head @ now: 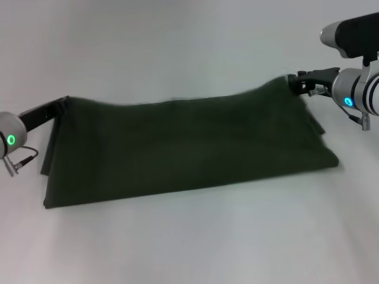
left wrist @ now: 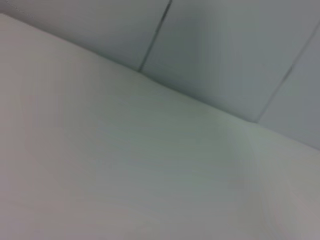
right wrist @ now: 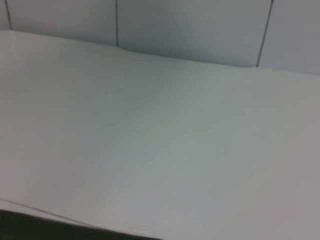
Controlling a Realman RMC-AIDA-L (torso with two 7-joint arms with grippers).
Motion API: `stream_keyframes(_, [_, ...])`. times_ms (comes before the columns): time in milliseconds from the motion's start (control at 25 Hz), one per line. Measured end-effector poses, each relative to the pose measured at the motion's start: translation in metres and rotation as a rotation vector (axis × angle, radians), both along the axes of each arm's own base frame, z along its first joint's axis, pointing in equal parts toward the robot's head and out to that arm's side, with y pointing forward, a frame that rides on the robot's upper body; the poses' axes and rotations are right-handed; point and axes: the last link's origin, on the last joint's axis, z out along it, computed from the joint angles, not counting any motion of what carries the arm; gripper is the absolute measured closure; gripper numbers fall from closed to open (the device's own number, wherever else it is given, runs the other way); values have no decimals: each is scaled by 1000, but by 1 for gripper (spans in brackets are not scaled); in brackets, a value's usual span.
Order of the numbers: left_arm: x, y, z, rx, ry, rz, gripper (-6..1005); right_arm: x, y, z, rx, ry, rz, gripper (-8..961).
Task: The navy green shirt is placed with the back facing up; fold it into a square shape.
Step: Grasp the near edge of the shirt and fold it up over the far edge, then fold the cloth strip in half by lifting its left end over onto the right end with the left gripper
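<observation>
The navy green shirt (head: pixel 183 148) is a dark olive cloth spread wide across the white table in the head view, plain side up, its near edge resting on the table. My left gripper (head: pixel 64 102) is shut on the shirt's far left corner and holds it raised. My right gripper (head: pixel 294 81) is shut on the far right corner and holds it raised too, so the far edge hangs between them. A dark sliver of the shirt (right wrist: pixel 30 225) shows in the right wrist view. The left wrist view shows only table and wall.
The white table (head: pixel 189 248) extends around the shirt in the head view. A tiled wall (right wrist: pixel 190 30) stands behind the table's far edge in both wrist views.
</observation>
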Motion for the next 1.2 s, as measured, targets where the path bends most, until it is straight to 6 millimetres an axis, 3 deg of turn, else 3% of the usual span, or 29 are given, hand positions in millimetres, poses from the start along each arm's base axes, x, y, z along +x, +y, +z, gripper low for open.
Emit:
stream_keyframes(80, [-4,-1,-2,16,8,37,931,1,1,0,12,-15,-4,762])
stream_keyframes(280, [-9,-2,-2,29,12,63,765,6,2,6,53,-47,-16,541])
stream_keyframes(440, [-13,-6,6,26,-6,34,593,16,2,20,101,-31,-40,453])
stream_keyframes(600, [-10,-22,19,-17,-84,-96,431,26,-8,39,110,93,-30,364])
stream_keyframes(760, [-10,-44,30,-81,-153,-181,290,33,-31,55,16,279,30,260])
stream_keyframes(840, [-13,-58,32,-141,-178,-194,284,42,-51,64,-87,388,60,182])
stream_keyframes(960, [-20,-72,32,-214,-190,-161,276,47,-63,65,-157,443,64,67])
stream_keyframes(1200, [-38,-86,30,-286,-191,-38,259,70,-94,69,-265,523,19,25])
